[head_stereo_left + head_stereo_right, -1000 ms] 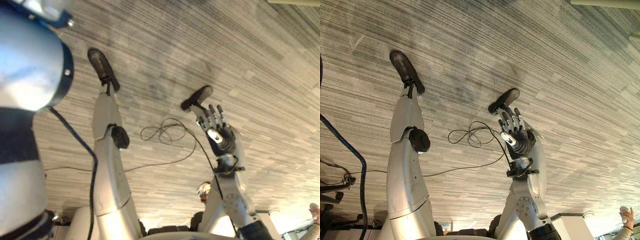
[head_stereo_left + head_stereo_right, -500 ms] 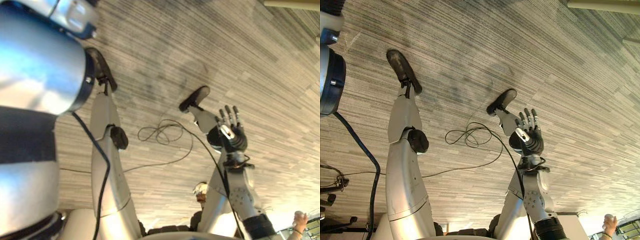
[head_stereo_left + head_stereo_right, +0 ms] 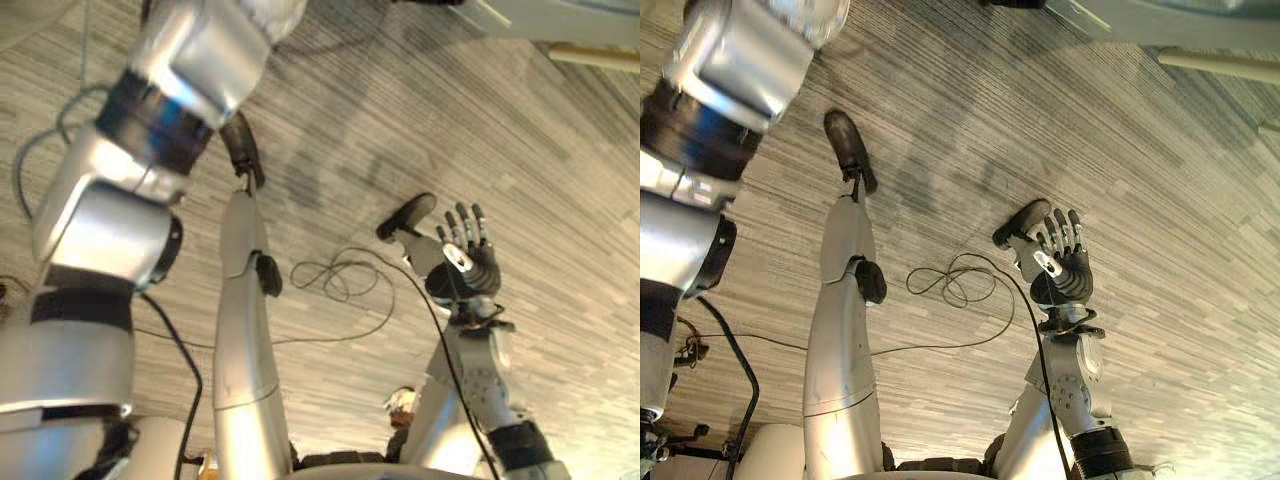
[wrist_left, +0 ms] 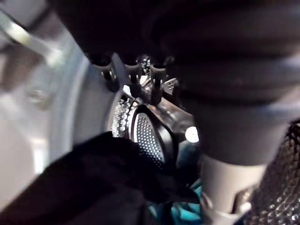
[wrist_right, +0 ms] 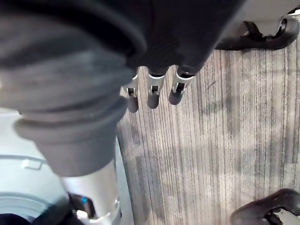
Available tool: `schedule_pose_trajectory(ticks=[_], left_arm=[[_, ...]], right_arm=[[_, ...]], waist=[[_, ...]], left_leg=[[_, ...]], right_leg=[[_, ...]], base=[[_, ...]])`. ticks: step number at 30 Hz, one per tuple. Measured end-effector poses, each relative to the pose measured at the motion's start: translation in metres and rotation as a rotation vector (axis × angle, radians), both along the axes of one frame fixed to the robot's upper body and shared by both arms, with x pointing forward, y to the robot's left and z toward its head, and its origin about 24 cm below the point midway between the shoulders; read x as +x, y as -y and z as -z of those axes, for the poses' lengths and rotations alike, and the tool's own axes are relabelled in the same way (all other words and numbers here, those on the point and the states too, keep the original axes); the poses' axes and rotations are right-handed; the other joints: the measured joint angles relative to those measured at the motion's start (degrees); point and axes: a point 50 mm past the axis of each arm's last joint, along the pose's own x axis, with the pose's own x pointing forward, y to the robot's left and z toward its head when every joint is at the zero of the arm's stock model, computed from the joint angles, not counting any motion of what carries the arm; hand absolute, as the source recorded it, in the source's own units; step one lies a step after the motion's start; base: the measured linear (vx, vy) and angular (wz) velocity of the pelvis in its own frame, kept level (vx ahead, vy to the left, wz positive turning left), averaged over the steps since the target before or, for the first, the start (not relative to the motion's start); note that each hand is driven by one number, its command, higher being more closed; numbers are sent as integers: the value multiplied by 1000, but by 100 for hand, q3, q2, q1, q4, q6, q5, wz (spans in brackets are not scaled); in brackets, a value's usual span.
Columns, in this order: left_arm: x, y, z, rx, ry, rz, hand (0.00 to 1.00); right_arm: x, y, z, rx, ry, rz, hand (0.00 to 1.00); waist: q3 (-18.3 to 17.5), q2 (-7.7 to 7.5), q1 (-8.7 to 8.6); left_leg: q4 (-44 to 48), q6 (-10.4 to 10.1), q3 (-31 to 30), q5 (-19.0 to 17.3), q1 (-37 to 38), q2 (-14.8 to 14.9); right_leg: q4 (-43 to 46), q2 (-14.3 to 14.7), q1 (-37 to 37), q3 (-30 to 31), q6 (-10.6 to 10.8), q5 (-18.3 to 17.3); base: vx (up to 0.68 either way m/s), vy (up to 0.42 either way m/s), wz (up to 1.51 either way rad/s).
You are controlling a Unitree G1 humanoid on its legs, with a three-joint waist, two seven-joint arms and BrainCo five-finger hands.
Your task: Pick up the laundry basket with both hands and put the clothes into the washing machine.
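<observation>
In the left wrist view my left hand [image 4: 134,78] reaches into the washing machine's drum [image 4: 123,115], a perforated metal wall with a dark ribbed paddle. Its fingers look straight and hold nothing. Dark clothing [image 4: 89,187] lies in the drum below the hand, with a teal piece [image 4: 180,213] beside it. The machine's pale door rim [image 4: 70,108] curves around the opening. My right hand [image 3: 462,255] hangs open over the striped carpet [image 3: 420,110], fingers straight and spread, nothing in it; its fingers [image 5: 153,92] point mostly down at the floor.
A pale grey edge of the machine [image 3: 1140,22] crosses the upper right corner of the eye views. White machine casing [image 5: 28,187] shows beside my right wrist. Carpet stretches out ahead and to the right.
My left arm has swung down and forward across the left of the eye views. The right hand has stayed open and at about the same height. The camera has shifted.
</observation>
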Motion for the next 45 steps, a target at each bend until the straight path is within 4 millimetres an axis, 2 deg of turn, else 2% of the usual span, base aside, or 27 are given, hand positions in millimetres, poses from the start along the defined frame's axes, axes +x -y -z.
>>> schedule_pose_trajectory(ticks=[4, 6, 7, 9, 10, 12, 13, 15, 16, 18, 20, 23, 24, 26, 28, 30, 32, 33, 36, 38, 41, 45], left_arm=[[3, -35, 74, 14, -11, -104, 0], [-7, -50, 125, -19, -45, -145, 0], [-8, -52, 140, -41, -75, -146, 0], [-21, -54, 199, -130, -245, -110, 0], [-26, -54, 213, -153, -286, -98, 0], [-43, -47, 261, -250, -465, -46, 0], [-47, -43, 273, -282, -516, -28, 0], [-55, -31, 308, -406, -705, 43, 0], [-58, -27, 316, -424, -750, 60, 0], [-71, -26, 349, -484, -932, 92, 0], [-76, -29, 370, -504, -1041, 82, 0], [-76, -32, 387, -521, -1139, 77, 0], [-76, -31, 389, -525, -1159, 89, 0], [-76, -29, 390, -542, -1177, 108, 0], [-75, -28, 390, -567, -1193, 129, 0], [-71, -25, 386, -614, -1190, 157, 0], [-64, -22, 377, -642, -1163, 187, 0], [-62, -22, 375, -649, -1156, 193, 0], [-56, -24, 364, -710, -1113, 208, 0], [-55, -25, 359, -733, -1092, 217, 0], [-52, -24, 354, -761, -1079, 237, 0], [-53, -21, 343, -810, -1042, 299, 0]], right_arm=[[-3, -8, 3, -2, -2, -27, 0], [-11, -13, 5, 14, -2, -32, 0], [-15, -13, 5, 17, -2, -27, 0], [-33, -11, 8, 12, -21, 5, 0], [-38, -11, 10, 9, -34, 15, 0], [-59, -9, 33, 5, -144, 68, 0], [-62, -7, 41, -14, -182, 87, 0], [-55, 1, 80, -87, -371, 163, 0], [-54, 3, 87, -106, -415, 186, 0], [-51, 12, 100, -188, -512, 291, 0], [-46, 19, 110, -235, -577, 349, 0], [-35, 32, 124, -257, -695, 442, 0], [-25, 40, 129, -247, -760, 494, 0], [-10, 47, 130, -231, -819, 536, 0], [3, 52, 125, -223, -844, 555, 0], [22, 61, 110, -231, -829, 567, 0], [45, 69, 86, -234, -769, 584, 0], [51, 70, 79, -236, -749, 586, 0], [75, 82, 41, -257, -644, 609, 0], [83, 86, 28, -264, -614, 613, 0], [88, 91, 19, -310, -605, 616, 0], [99, 95, -3, -366, -555, 610, 0]], waist=[[29, 66, 138], [59, 133, 196], [87, 185, 219], [99, 208, 294], [99, 209, 295], [79, 218, 299], [67, 224, 298], [18, 253, 288], [9, 270, 284], [-157, 442, 306], [-242, 492, 321], [-357, 527, 305], [-367, 533, 305], [-367, 536, 316], [-367, 536, 399], [-360, 574, 513], [-362, 628, 630], [-360, 636, 645], [-358, 654, 789], [-355, 656, 821], [-354, 655, 921], [-354, 655, 940]], left_leg=[[-177, -23, -26, 70, 479, -71], [-260, -26, -78, 68, 767, -91], [-261, -26, -102, 68, 853, -84], [-314, -81, -102, 17, 1298, -80], [-353, -99, -100, -2, 1422, -77], [-537, -99, -106, -27, 1910, -69], [-584, -118, -106, -43, 2024, -71], [-891, -122, -116, -42, 2566, -142], [-1029, -124, -125, -43, 2734, -204], [-1364, -184, -225, 0, 3189, -307], [-1369, -245, -278, 53, 3415, -342], [-1366, -204, -389, 99, 3575, -384], [-1368, -204, -438, 99, 3601, -384], [-1369, -205, -467, 99, 3607, -383], [-1368, -206, -466, 99, 3610, -372], [-1373, -207, -463, 98, 3610, -377], [-1375, -227, -461, 77, 3542, -374], [-1376, -255, -460, 53, 3505, -374], [-1344, -270, -419, 40, 3173, -367], [-1242, -244, -435, 62, 2940, -366], [-1144, -243, -440, 62, 2768, -365], [-1132, -246, -457, 57, 2586, -362]], right_leg=[[-62, 8, 422, 51, 88, -91], [-130, 36, 770, 44, 156, -142], [-173, 68, 911, 22, 163, -145], [-311, 149, 1391, 50, 207, -201], [-348, 181, 1514, 69, 250, -228], [-531, 349, 1995, 150, 318, -261], [-579, 386, 2104, 169, 346, -269], [-777, 528, 2541, 306, 444, -294], [-787, 526, 2625, 381, 465, -308], [-939, 529, 3017, 370, 505, -306], [-1021, 529, 3305, 340, 561, -310], [-1207, 598, 3594, 335, 615, -289], [-1316, 650, 3693, 327, 648, -267], [-1422, 686, 3760, 325, 662, -233], [-1509, 717, 3768, 342, 677, -185], [-1555, 719, 3755, 353, 699, -148], [-1553, 727, 3675, 359, 701, -146], [-1548, 728, 3643, 369, 702, -144], [-1509, 733, 3256, 502, 692, -105], [-1470, 729, 3074, 500, 696, -91], [-1447, 730, 2947, 512, 688, -93], [-1377, 732, 2748, 514, 675, -121]], base=[[20, -61, 24], [27, -58, 21], [31, -40, 19], [38, -40, 16], [41, -42, 13], [41, -31, 16], [41, -23, 15], [41, -18, 21], [45, -17, 35], [54, -6, 25], [61, -3, 14], [103, -36, 18], [70, -33, 11], [54, -30, 3], [25, -26, -8], [11, -31, -8], [0, 0, 0], [-18, -3, -8], [-12, 12, -13], [5, 8, -2], [25, -9, 1], [6, -7, -1]])
